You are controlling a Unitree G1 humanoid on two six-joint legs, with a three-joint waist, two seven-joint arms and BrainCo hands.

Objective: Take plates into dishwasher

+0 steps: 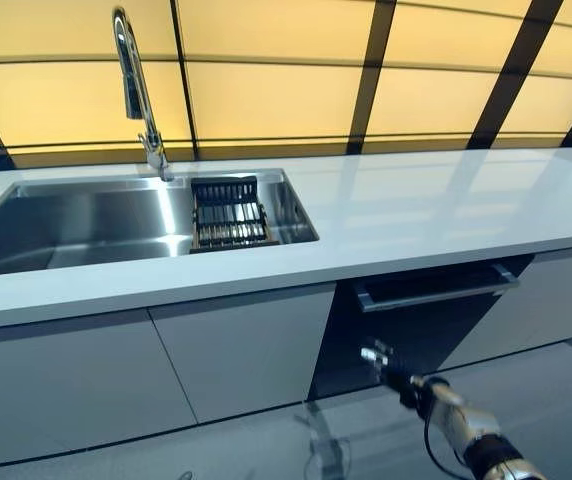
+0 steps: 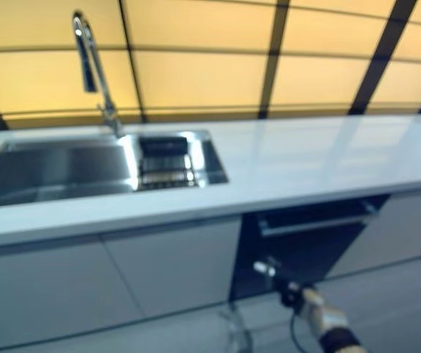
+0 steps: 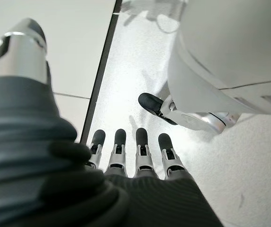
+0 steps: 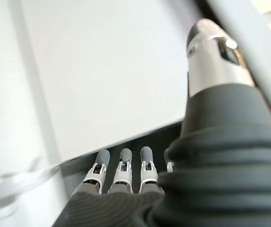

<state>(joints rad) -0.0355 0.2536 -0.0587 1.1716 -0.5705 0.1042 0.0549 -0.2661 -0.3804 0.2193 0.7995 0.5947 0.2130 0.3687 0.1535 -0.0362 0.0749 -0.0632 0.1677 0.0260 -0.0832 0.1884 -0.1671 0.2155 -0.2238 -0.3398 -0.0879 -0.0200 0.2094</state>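
No plate shows in any view. The dishwasher (image 1: 416, 325) is the dark front under the white counter, with a bar handle (image 1: 436, 288) along its top. My right hand (image 1: 398, 378) hangs low in front of that door, below the handle and not touching it, its fingers (image 4: 122, 165) straight and holding nothing. In its own wrist view they point toward a pale cabinet panel above a dark gap. My left hand (image 3: 135, 156) appears only in the left wrist view, fingers straight over the pale floor, holding nothing.
A steel sink (image 1: 76, 225) lies at the left of the counter (image 1: 426, 210), with a tall faucet (image 1: 136, 90) behind it and a black dish rack (image 1: 228, 212) in its right end. Grey cabinet doors (image 1: 236, 350) flank the dishwasher.
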